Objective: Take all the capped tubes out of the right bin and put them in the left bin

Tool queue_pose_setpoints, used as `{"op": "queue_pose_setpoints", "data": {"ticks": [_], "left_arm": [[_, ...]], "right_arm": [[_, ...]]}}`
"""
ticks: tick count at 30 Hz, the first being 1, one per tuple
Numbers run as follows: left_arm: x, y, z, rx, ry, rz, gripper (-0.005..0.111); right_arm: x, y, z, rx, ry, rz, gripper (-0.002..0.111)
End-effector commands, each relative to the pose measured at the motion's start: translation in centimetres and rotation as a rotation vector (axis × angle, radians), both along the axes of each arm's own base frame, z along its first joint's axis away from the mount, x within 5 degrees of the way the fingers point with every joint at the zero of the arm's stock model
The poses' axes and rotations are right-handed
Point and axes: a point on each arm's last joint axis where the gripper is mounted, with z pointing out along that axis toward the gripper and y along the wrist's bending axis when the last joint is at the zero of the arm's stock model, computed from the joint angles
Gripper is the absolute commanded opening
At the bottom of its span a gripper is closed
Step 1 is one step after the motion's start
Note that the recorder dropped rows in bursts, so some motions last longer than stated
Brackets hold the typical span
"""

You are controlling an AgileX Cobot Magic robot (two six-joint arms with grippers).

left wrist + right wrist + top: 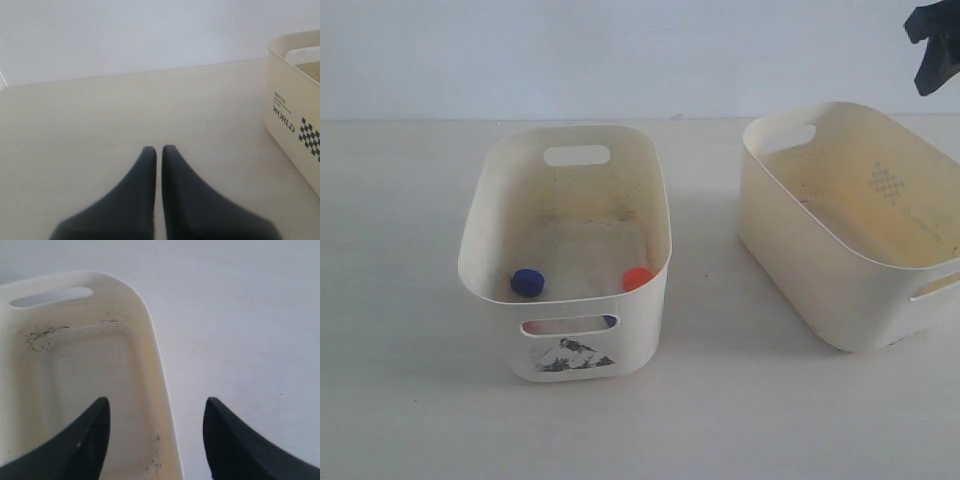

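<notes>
As capped clear tubes (527,282) lie in the stickered cream left bin (480,240), 9 o'clock of the plain right bin (800,250), transfer looks done | left pincer (159,148) clenched, right pincer (157,401) released | risk: lowering right pincer clips that rim.

A lab-style test bench — plain pale tabletop (400,420) against blank white wall (620,50).

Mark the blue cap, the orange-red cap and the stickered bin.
blue cap (527,282), exterior view, top of the cap.
orange-red cap (637,278), exterior view, top of the cap.
stickered bin (642,325), exterior view, front wall right of the slot.
</notes>
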Motion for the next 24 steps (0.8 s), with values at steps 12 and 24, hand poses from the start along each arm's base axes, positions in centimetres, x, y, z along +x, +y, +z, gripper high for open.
{"op": "queue_pose_setpoints", "data": {"ticks": [12, 24], "left_arm": [[0.0, 0.0, 0.3, -0.018, -0.020, 0.001, 0.004], [0.0, 0.0, 0.3, -0.018, -0.020, 0.001, 0.004]], "right_arm": [[-0.5, -1.2, -8.2, -0.030, 0.197, -0.057, 0.042], [-1.5, -0.2, -9.3, 0.188, 0.319, -0.429, 0.006]]}}
